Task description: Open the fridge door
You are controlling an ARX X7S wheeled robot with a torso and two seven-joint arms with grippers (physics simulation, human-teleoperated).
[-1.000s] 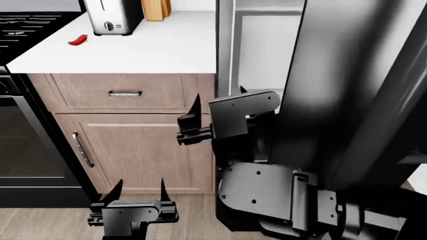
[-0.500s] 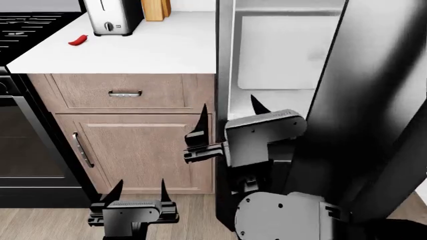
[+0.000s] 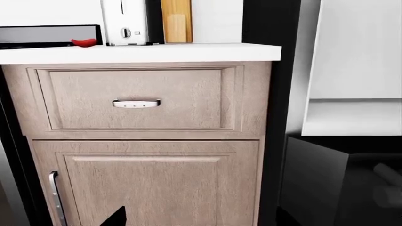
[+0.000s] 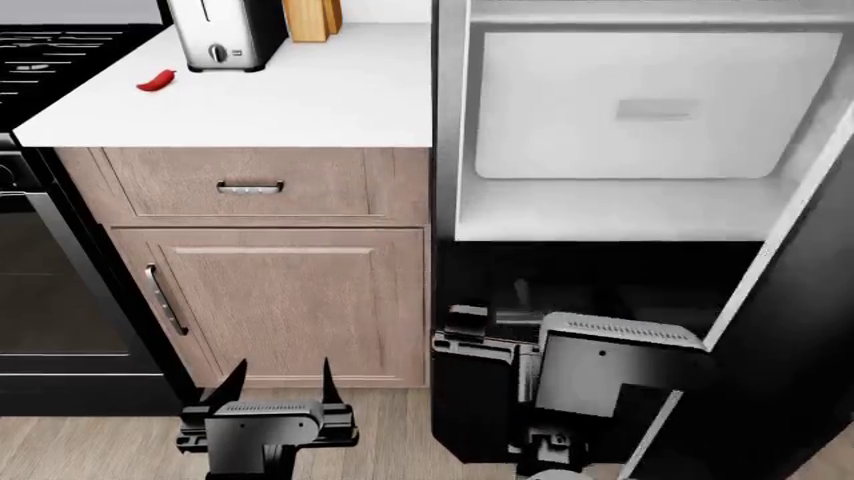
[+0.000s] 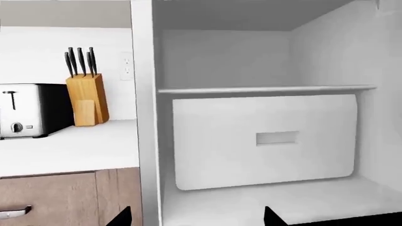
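Note:
The fridge door [image 4: 805, 330], a glossy dark panel, stands swung far out to the right, and its handle is out of view. The white fridge interior [image 4: 627, 210] with a closed white bin [image 5: 264, 141] is exposed. My right gripper [image 4: 571, 297] hangs low before the opening, over the dark lower front; its fingertips barely show there. In the right wrist view, my right gripper [image 5: 197, 219] is open, with only the interior between its fingers. My left gripper [image 4: 278, 380] is open and empty, low before the wood cabinet door [image 3: 160, 188].
A white counter [image 4: 307, 105] left of the fridge carries a toaster [image 4: 227, 35], a knife block [image 5: 84, 96] and a red pepper [image 4: 156, 80]. Below are a drawer [image 4: 254, 185] and the cabinet door [image 4: 280, 305]. A black stove [image 4: 47, 250] stands at the far left.
The fridge door has swung from half covering the opening to wide open at the right. My right gripper dropped lower and moved right. The left gripper stayed still.

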